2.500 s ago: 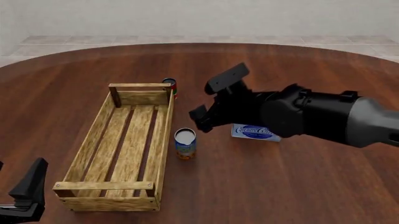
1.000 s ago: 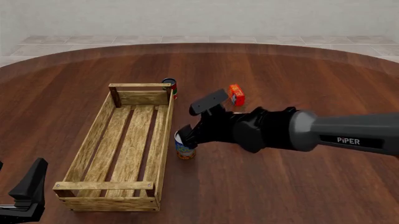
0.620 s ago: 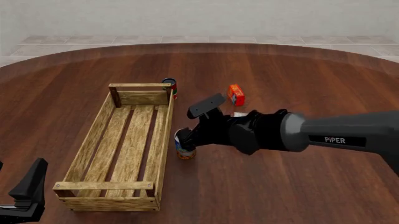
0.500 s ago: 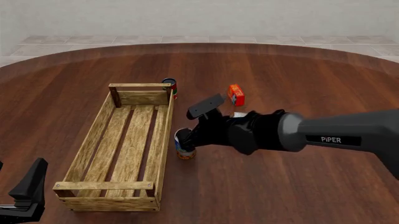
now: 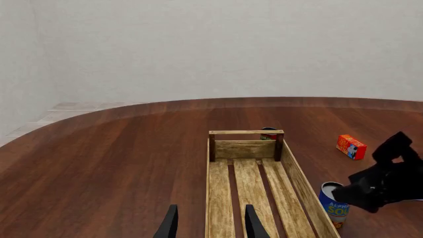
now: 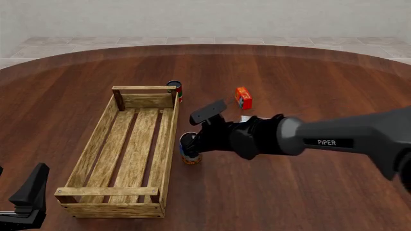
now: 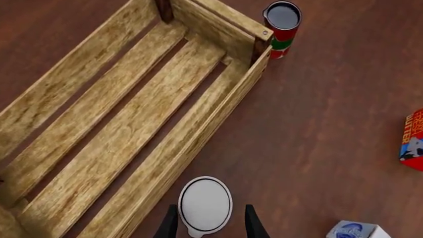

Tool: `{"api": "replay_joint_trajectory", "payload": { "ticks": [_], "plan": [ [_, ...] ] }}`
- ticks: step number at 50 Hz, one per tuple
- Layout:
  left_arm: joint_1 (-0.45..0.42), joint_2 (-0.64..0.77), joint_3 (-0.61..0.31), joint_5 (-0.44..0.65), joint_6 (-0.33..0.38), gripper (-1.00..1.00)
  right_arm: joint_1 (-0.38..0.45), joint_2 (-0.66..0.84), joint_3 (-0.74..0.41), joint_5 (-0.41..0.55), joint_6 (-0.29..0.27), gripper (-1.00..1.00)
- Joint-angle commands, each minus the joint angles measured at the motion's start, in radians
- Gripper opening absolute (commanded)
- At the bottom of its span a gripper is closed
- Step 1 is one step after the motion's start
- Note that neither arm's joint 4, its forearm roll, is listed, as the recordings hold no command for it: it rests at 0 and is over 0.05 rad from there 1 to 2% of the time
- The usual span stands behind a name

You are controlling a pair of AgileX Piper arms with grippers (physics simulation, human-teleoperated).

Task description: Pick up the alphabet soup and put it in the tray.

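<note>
The alphabet soup (image 6: pixel 189 155), a small blue-labelled can with a pale top, stands upright on the table just right of the tray (image 6: pixel 168 161), a long wooden slatted crate. My right gripper (image 6: pixel 196 131) is open and sits low over the can. In the right wrist view its fingertips flank the alphabet soup (image 7: pixel 205 203) with a small gap on each side, right beside the tray (image 7: pixel 198 134) wall. My left gripper (image 6: pixel 26 202) is open and empty at the near left corner, facing the tray (image 5: pixel 246 133); that view also shows the alphabet soup (image 5: pixel 334 207).
A red-labelled dark-topped can (image 6: pixel 175 89) stands behind the tray's far right corner. An orange box (image 6: pixel 243 97) lies farther right. A white and blue box (image 7: pixel 353 230) lies close to my right arm, which hides most of it in the front view.
My right gripper has come down and to the left from above the table and now has its fingers on either side of the soup can. The left arm has not moved.
</note>
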Motion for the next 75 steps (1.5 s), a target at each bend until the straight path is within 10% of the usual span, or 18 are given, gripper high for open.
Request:
{"api": "replay_joint_trajectory", "payload": {
  "ticks": [1,73,74,75],
  "plan": [
    [0.0,0.0,0.0,0.0,0.0,1.0,0.003,0.021,-0.013,0.004,0.004,1.0],
    [0.0,0.0,0.0,0.0,0.0,1.0,-0.002,0.116,-0.08,0.024,0.004,1.0],
    [0.0,0.0,0.0,0.0,0.0,1.0,-0.003,0.114,-0.08,0.025,0.004,-1.0],
    [0.0,0.0,0.0,0.0,0.0,1.0,0.0,0.108,-0.076,0.025,0.007,-1.0]
  ]
}}
